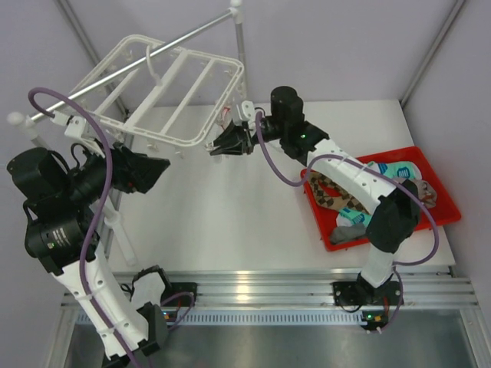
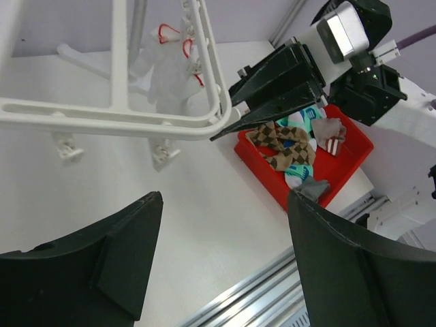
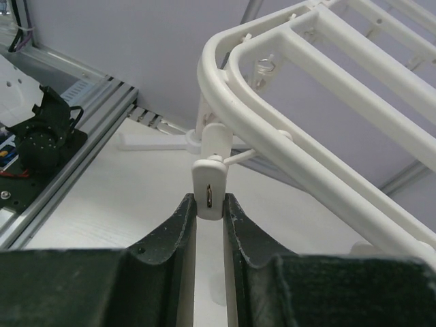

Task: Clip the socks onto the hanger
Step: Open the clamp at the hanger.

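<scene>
The right arm (image 1: 383,218) hides some socks (image 1: 331,193) in the red tray (image 1: 443,205) (right side of the worktop (image 1: 230,222)). The right end effector (image 3: 210,208) pinches a clip (image 3: 208,174) on the hanger (image 2: 102,114); the left end effector (image 2: 223,199) gapes empty, just beside the hanger.

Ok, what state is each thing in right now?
Hanger, hanging from the rail, no sock clipped on.
Clip, pinched between the right fingers.
Right gripper, shut on the clip.
Left gripper, open, empty.
Socks, heaped loose in the red tray.
</scene>
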Controlling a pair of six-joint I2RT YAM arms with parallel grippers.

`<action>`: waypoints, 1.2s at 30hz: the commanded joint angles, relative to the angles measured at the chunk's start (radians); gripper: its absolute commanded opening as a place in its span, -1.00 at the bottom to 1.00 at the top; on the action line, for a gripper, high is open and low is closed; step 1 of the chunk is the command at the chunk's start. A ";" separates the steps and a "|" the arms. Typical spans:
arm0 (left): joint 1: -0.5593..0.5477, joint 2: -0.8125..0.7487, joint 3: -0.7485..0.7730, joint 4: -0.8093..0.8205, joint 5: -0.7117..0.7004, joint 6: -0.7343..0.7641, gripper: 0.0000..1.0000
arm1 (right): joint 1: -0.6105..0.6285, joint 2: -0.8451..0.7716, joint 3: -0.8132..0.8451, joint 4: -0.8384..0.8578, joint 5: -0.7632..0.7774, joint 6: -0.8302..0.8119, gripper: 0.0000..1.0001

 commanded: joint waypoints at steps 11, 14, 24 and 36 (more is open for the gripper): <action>0.006 -0.085 -0.237 0.081 0.026 -0.087 0.57 | 0.096 0.005 0.053 0.003 0.169 0.067 -1.00; 0.006 -0.076 -0.241 0.179 0.003 -0.096 0.56 | 0.107 0.011 0.059 0.017 0.198 0.098 -1.00; -0.085 0.001 -0.266 0.329 -0.107 -0.180 0.47 | 0.115 0.034 0.061 0.051 0.233 0.141 -1.00; -0.401 0.026 -0.275 0.320 -0.368 -0.116 0.42 | 0.103 0.071 0.092 0.074 0.259 0.204 -1.00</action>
